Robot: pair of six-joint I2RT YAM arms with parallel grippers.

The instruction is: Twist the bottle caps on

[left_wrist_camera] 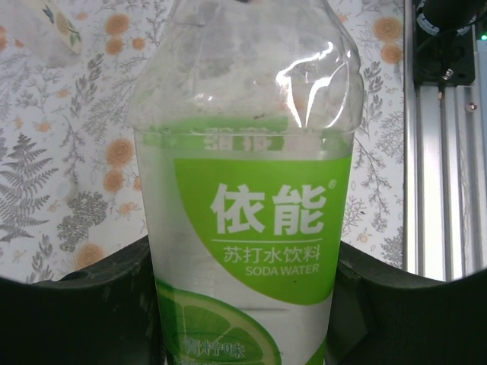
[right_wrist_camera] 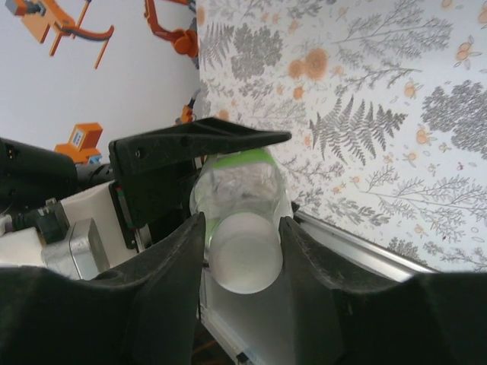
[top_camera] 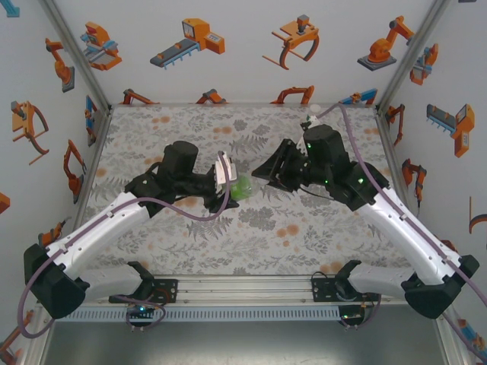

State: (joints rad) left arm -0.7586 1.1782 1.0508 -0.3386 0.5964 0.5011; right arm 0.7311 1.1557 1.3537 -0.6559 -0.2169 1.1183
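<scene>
Clear bottle (left_wrist_camera: 243, 152) level in clamped left tool (left_wrist_camera: 243, 255), neck toward right tool (right_wrist_camera: 242, 224), grip unclear

A robotics lab test cell. Aluminium posts (top_camera: 76, 49) frame white walls (top_camera: 243, 76) printed with cartoon robots. A left arm (top_camera: 103, 232) and right arm (top_camera: 415, 228) are bolted to a slotted rail (top_camera: 243, 287) fronting the floral worktop (top_camera: 259, 236).

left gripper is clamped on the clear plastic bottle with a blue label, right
Not quite: the label is green, not blue, as the left wrist view shows. The left gripper is indeed clamped on the clear plastic bottle.
</scene>
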